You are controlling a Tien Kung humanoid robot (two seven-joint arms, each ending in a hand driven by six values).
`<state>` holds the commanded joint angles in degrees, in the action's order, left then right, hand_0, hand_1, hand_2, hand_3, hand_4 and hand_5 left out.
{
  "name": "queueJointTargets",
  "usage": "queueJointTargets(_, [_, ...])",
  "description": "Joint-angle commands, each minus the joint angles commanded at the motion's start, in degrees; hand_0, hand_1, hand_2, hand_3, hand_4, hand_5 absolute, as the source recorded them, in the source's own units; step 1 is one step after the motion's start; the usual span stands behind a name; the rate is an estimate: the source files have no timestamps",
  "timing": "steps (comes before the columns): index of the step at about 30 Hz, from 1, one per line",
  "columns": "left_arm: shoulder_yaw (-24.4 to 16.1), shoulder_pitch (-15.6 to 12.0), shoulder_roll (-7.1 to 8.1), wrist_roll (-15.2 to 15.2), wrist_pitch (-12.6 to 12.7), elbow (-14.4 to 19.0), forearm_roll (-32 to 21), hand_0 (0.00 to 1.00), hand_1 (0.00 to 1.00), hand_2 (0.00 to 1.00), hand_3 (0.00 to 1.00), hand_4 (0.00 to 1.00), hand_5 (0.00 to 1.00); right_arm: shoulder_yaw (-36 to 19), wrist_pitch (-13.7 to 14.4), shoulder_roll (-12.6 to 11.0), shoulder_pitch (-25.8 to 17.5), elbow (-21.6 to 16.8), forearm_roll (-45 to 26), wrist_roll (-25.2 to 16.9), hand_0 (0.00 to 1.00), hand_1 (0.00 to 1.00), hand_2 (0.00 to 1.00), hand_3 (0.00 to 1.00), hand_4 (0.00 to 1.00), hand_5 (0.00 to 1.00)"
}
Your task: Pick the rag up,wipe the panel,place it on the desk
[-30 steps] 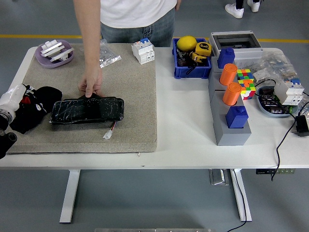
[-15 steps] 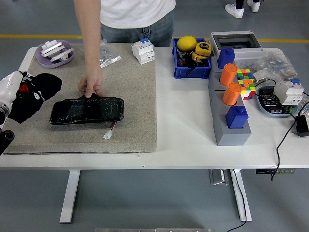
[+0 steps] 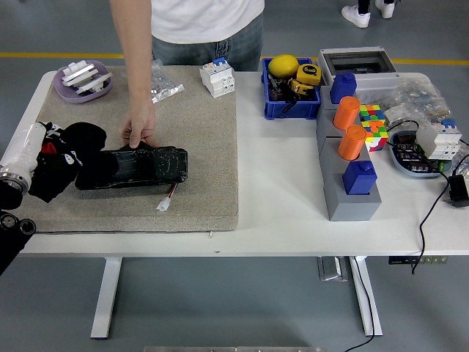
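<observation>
Left hand [image 3: 55, 158] is in from the left edge, fingers wrapped around the black rag [image 3: 77, 147], and the cloth sits bunched right against the left end of the panel [image 3: 135, 166]. That panel is a dark, glossy oblong lying flat on the beige mat [image 3: 198, 139], long side running left to right, with a small white connector [image 3: 164, 204] on a short wire trailing off its near edge. The rag touches and overlaps the panel's left end, with a lobe of cloth puffed up above the hand. The white forearm sleeve [image 3: 26, 147] angles down toward the table's left edge.

Across the table, a person stands at the far side, and the person's hand [image 3: 138, 126] comes straight down with fingertips pressed on the panel's far edge, pinning it to the mat.

Elsewhere on the mat: a lilac dish [image 3: 82, 81] at the far left corner, a clear plastic bag [image 3: 163, 82] and a white circuit breaker [image 3: 218, 77] along the far edge. Off the mat to the right sit a blue bin [image 3: 289, 106] with a yellow object in it, two orange cylinders [image 3: 349, 126] on a grey block, and a colour cube [image 3: 372, 125].
</observation>
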<state>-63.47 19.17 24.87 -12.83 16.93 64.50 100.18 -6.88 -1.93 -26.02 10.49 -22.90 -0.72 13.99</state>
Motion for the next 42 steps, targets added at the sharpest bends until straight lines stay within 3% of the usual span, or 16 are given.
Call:
queueJointTargets(11, [4.4,-0.6,-1.8,-1.9,1.5,3.4,2.0,0.158,0.144,0.527,0.516,0.359,0.002,-0.7,0.0,-0.1,0.1,0.1,0.9,0.5,0.756,0.724,0.718,0.707,0.998,0.534])
queueJointTargets(20, [9.8,1.4,-3.17,-2.6,2.6,5.9,2.8,0.16,0.142,0.526,0.516,0.36,0.002,-1.2,0.0,-0.3,0.4,0.1,1.7,0.9,0.756,0.725,0.718,0.706,0.998,0.534])
queueJointTargets(42, [21.9,7.4,-6.3,-4.2,3.0,8.2,2.8,0.156,0.137,0.529,0.525,0.354,0.002,-1.3,0.1,-0.3,0.4,0.2,1.5,1.0,0.756,0.725,0.718,0.706,0.998,0.533])
